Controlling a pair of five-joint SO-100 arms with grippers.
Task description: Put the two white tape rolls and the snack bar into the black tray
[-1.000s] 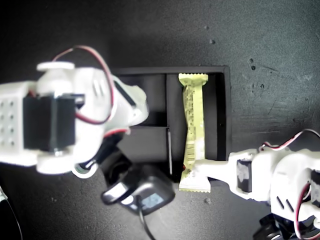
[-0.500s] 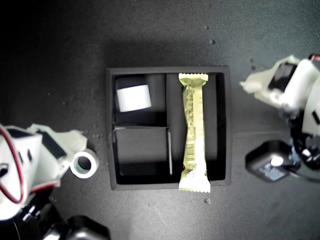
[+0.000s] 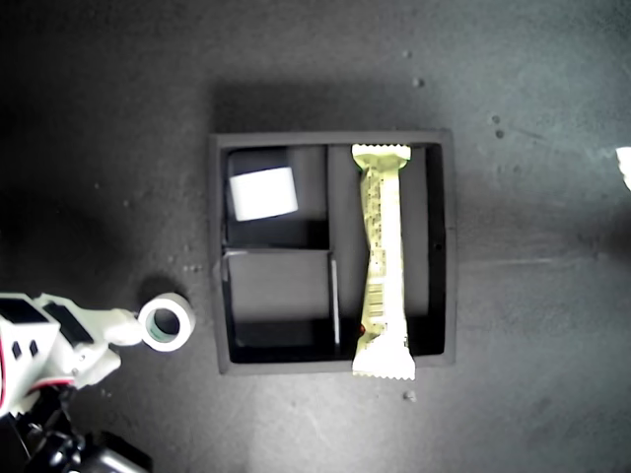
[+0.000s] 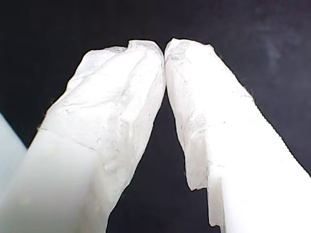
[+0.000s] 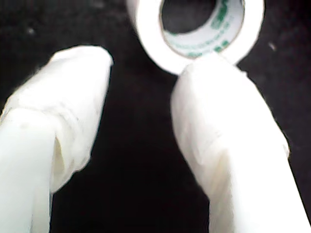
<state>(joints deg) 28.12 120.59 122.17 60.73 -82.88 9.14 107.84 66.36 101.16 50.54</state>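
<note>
My second gripper [image 5: 141, 121] has two blunt, rounded white fingers wrapped in wrinkled white tape. My first gripper [image 4: 164, 48] wears the same creased white wrapping. At the exterior view's lower left, a white plastic arm shell shows a red cable and black parts.

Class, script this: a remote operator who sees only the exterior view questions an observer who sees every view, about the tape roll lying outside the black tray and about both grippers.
Operator: Is that arm gripping the loose tape roll?
Observer: No. My second gripper is open; one fingertip sits at the roll's rim, the other stands clear of it.
Operator: And the other gripper? I barely see it.
Observer: My first gripper is shut, tips together, with nothing between them.
</note>
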